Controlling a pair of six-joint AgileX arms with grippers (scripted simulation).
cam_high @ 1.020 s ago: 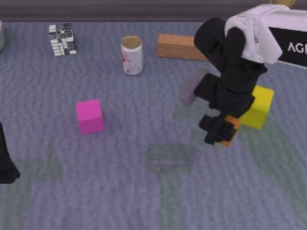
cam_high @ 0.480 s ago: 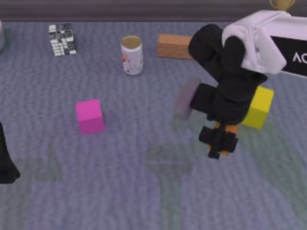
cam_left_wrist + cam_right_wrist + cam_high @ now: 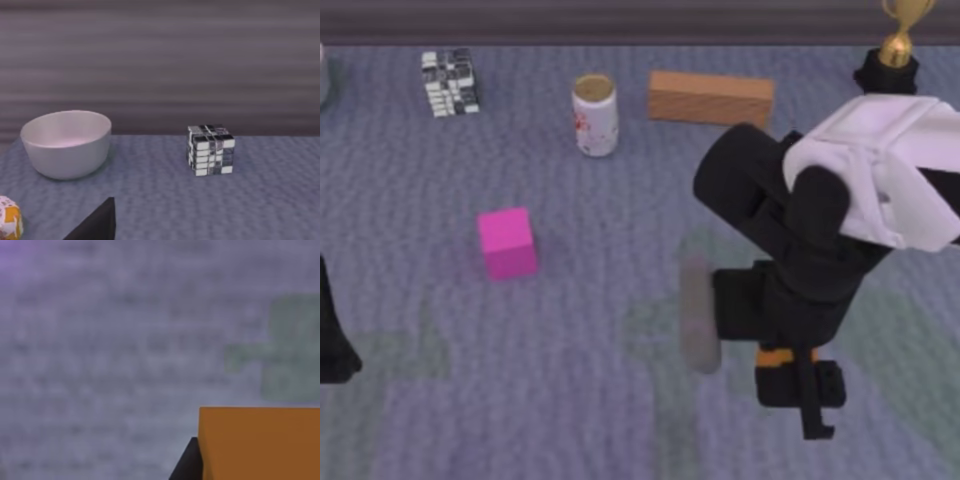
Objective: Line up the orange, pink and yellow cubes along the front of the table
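From above, your right gripper [image 3: 800, 395] is clenching the orange cube [image 3: 776, 356], a small matte sliver near the table's [image 3: 570, 400] front right; the pink cube [image 3: 506, 243] is sitting square at mid-left. Your left arm is parked at the left edge. At the right wrist, orange [image 3: 260, 442] is filling one corner over bare table.

My right arm [image 3: 800, 250] — bulky matte-black links under a white shell; my right gripper [image 3: 810, 395] looks black and blocky, detail unclear.
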